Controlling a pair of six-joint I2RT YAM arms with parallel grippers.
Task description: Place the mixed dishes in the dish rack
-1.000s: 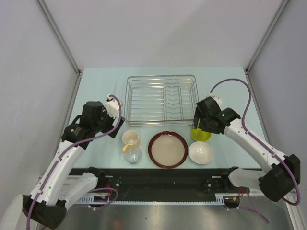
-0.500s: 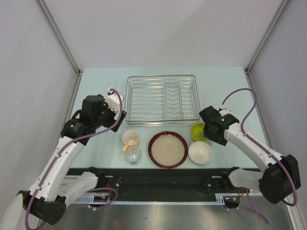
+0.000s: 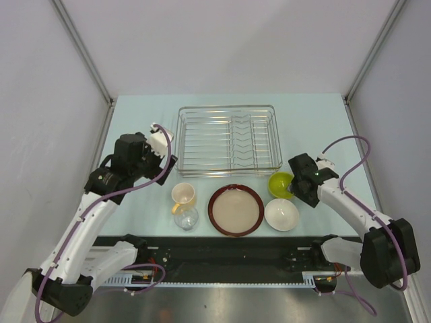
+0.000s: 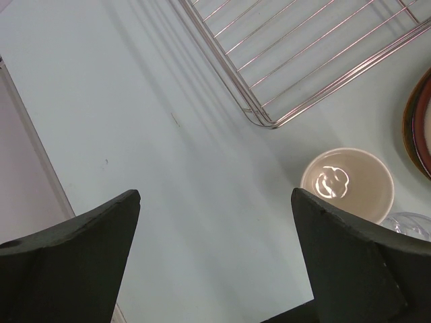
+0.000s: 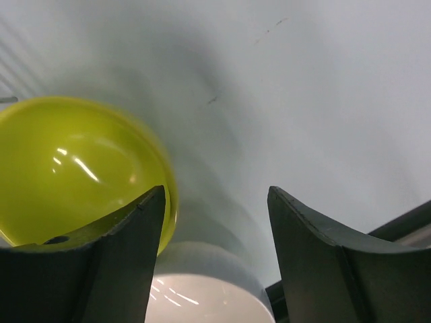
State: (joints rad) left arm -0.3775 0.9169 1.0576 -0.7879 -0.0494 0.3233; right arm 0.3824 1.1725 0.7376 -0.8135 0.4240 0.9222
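Though lit evenly, tinted pale blue-green across the table [image 3: 135, 114]. Toward the far middle of it, flat, the dish rack [image 3: 226, 107]: silver wire, with upright dividers in the right half. All dishes outside it, in a row on the table along its near side.

Left arm [image 3: 87, 215]: rising from the near-left base, elbow bent, wrist turned in toward the rack's near-left corner. Left gripper [image 4: 215, 202]: spread wide, grasping nothing, above the table just left of that corner.

Right arm [image 3: 350, 205]: slanting low and inward from the near-right base. Right gripper [image 5: 215, 195]: pointed down at the right edge of the small lime-green bowl [image 3: 279, 182], part open and closing, with only tabletop and a bit of white showing in the gap. One finger [image 5: 101, 269] overlapping the bowl's rim in the wrist view; cannot tell whether touching.

Centre of the row: dark red-brown round dish [image 3: 211, 210], with the beige patterned plate [image 3: 236, 210] lying inside it. Just right of it, white bowl [image 3: 281, 214], upright, directly nearer than the lime one. Left of the dish, cream-yellow mug [image 3: 183, 194], mouth up. Just nearer than the mug, small clear glass [image 3: 186, 218].
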